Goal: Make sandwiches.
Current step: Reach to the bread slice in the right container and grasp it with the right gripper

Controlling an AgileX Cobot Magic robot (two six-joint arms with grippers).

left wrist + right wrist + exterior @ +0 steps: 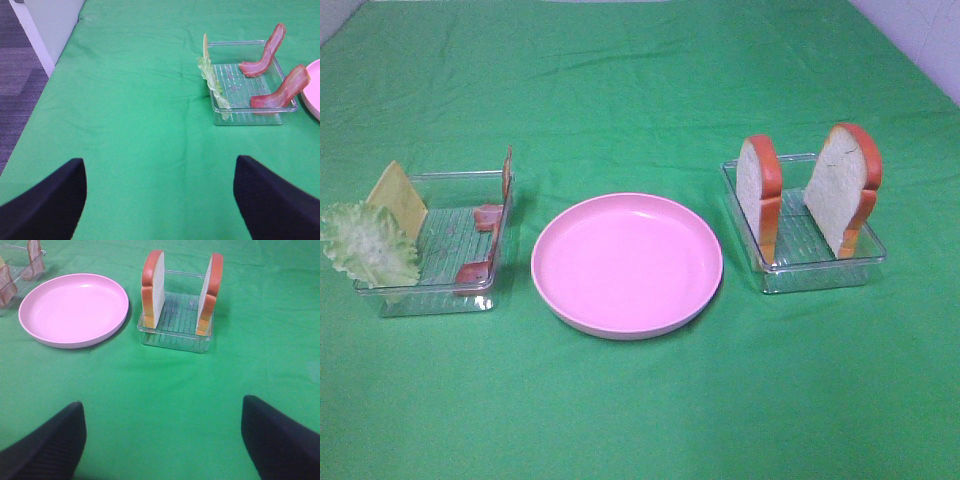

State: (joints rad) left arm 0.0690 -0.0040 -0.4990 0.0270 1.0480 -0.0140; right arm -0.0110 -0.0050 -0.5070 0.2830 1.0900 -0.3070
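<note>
A pink plate (626,262) sits in the middle of the green cloth, empty; it also shows in the right wrist view (75,309). A clear tray (820,262) on the right holds two upright bread slices (760,195) (844,185). A clear tray (445,290) on the left holds lettuce (368,245), a cheese slice (400,197) and two bacon strips (490,240). My left gripper (160,200) is open and empty, well short of the left tray (247,117). My right gripper (162,440) is open and empty, short of the bread tray (176,335). Neither arm shows in the high view.
The green cloth (640,80) covers most of the table. The table's left edge and the floor (20,85) show in the left wrist view.
</note>
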